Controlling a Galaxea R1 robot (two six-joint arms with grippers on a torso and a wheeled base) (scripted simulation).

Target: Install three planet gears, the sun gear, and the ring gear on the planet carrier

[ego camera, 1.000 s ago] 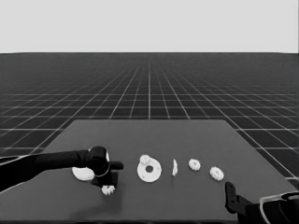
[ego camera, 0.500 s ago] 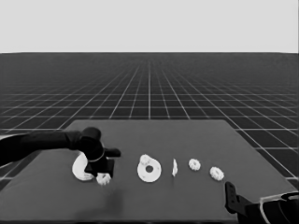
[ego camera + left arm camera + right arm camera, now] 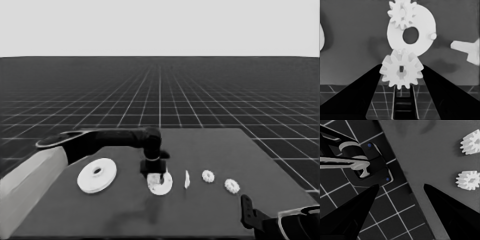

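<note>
Over the middle of the dark desk point(image 3: 200, 210), the left pincer point(image 3: 153, 172) hangs directly above the smaller round part, the flat white planet carrier with a dark centre hole point(image 3: 161, 184), gripping one small white toothed planet gear point(image 3: 402, 72) between its fingers. One white gear point(image 3: 399, 14) already sits on the carrier, at about 11 o'clock of the hole in the left wrist view; a bare peg point(image 3: 433, 36) stands at 3 o'clock. The larger round part, the wide white ring gear point(image 3: 97, 175), lies at 9 o'clock of the carrier, well apart. A thin white piece point(image 3: 187, 179) and two more small white gears point(image 3: 208, 175) point(image 3: 232, 186) lie at 3 o'clock. The right pincer point(image 3: 401, 195) waits, spread wide, at the desk's near right corner.

Risk, as a judgement: if the held gear's bore misses its peg, or its teeth clash with the seated gear, it may tilt, jam or nudge the carrier.
</note>
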